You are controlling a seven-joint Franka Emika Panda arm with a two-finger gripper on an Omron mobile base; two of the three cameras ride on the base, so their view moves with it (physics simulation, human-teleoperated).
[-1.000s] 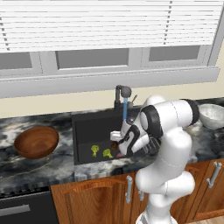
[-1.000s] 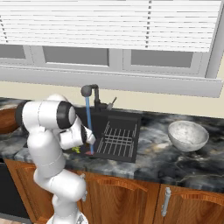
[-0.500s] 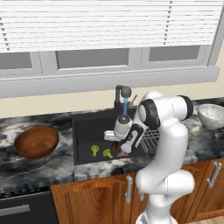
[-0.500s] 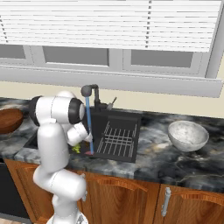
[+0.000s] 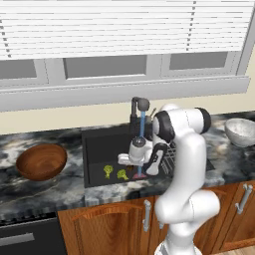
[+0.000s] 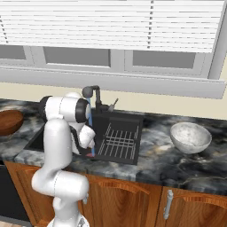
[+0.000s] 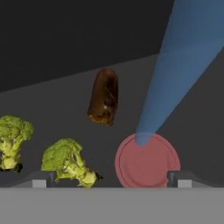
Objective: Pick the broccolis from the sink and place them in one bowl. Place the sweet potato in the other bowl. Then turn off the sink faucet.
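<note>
Gripper wide open, holding nothing, well above the black sink's floor. Below its fingertips on the sink floor: two broccoli florets, sweet potato behind them, red drain under the blue water stream. Faucet running; wooden bowl on counter left of the sink, speckled bowl right.

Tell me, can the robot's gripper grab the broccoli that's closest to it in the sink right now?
Probably yes. The gripper is open, well above the sink floor, and the nearer broccoli lies below, toward one fingertip. Nothing covers it; the water stream falls off to the other side.
</note>
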